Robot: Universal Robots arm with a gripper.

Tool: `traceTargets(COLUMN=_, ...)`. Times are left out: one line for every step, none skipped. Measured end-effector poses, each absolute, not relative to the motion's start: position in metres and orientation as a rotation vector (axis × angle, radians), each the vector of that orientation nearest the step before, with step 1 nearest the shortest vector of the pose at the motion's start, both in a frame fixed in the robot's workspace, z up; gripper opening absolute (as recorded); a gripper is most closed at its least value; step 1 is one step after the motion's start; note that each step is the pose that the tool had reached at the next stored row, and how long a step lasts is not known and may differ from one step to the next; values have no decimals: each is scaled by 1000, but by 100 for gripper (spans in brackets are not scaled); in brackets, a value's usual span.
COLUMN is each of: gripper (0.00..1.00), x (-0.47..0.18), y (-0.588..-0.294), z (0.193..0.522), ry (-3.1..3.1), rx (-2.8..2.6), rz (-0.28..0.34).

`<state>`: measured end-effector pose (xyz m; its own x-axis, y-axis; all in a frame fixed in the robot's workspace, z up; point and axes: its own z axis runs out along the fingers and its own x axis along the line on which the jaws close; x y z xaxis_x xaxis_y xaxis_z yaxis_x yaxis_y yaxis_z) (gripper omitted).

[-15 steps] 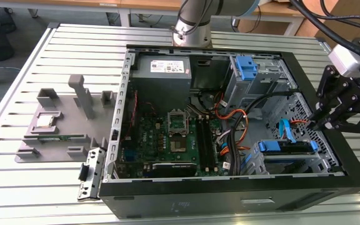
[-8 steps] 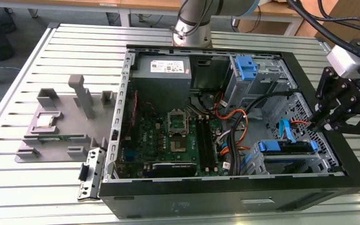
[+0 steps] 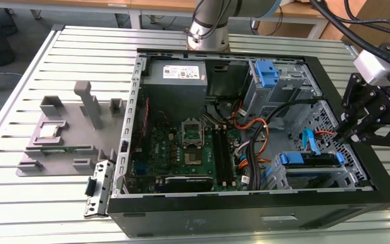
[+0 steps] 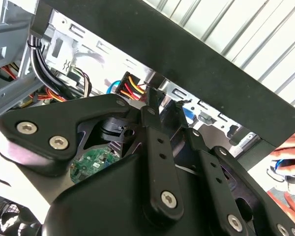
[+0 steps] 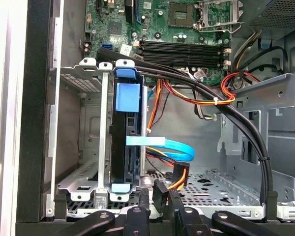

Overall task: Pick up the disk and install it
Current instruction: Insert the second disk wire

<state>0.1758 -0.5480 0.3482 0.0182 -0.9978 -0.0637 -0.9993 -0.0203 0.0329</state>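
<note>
- The computer case [image 3: 249, 213] lies open on the slatted metal tabletop [image 3: 19, 203], near the tabletop's edge at the exterior view's right.
- The disk [image 3: 309, 159] sits edge-up in the drive cage [image 3: 317, 178], in the case corner closest to the gripper. Its blue carrier frame faces out of the bay.
- In the first wrist view the disk [image 5: 126, 142] stands between two grey cage rails, with a blue tab at each end. A flat light-blue data cable [image 5: 162, 144] runs beside it.
- The gripper [image 3: 367, 133] hangs at the case wall on the exterior view's right, just beside the drive cage. It holds nothing. The claw is slightly apart.
- The power supply [image 3: 176, 76] sits in the far case corner, with a white label on top; its print is too small to make out.
- A bare blue bracket [image 3: 266, 73] rests in the upper bay, well apart from the disk.
- A grey fixture [image 3: 66, 132] stands on the tabletop beside the case, toward the exterior view's left.
- No readable writing is legible on the disk.
</note>
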Motion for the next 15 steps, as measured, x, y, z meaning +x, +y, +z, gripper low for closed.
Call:
traceTargets(gripper=30, x=175, y=-548, z=348, ry=2183, rx=-2226, rz=105)
traceTargets(gripper=30, x=175, y=-548, z=348, ry=2183, rx=-2225, rz=104)
traceTargets(gripper=30, x=175, y=-548, z=348, ry=2182, rx=-2225, rz=104)
traceTargets(gripper=30, x=175, y=-548, z=348, ry=2182, rx=-2225, rz=103)
traceTargets(gripper=30, x=174, y=-548, z=347, ry=2182, rx=-2225, rz=102)
traceTargets(gripper=30, x=174, y=-548, z=347, ry=2182, rx=-2224, rz=102)
traceTargets(gripper=30, x=174, y=-548, z=347, ry=2181, rx=-2224, rz=101)
traceTargets(gripper=30, x=174, y=-548, z=347, ry=2181, rx=-2224, rz=101)
traceTargets(gripper=30, x=174, y=-548, z=347, ry=2181, rx=-2224, rz=101)
traceTargets(gripper=30, x=174, y=-548, z=347, ry=2182, rx=-2224, rz=101)
traceTargets(gripper=30, x=174, y=-548, z=347, ry=2182, rx=-2224, rz=101)
traceTargets(gripper=30, x=174, y=-548, z=347, ry=2182, rx=-2224, rz=101)
traceTargets(gripper=30, x=174, y=-548, z=347, ry=2182, rx=-2224, rz=101)
traceTargets(gripper=30, x=174, y=-548, z=347, ry=2182, rx=-2224, rz=101)
traceTargets(gripper=30, x=174, y=-548, z=347, ry=2182, rx=-2224, rz=101)
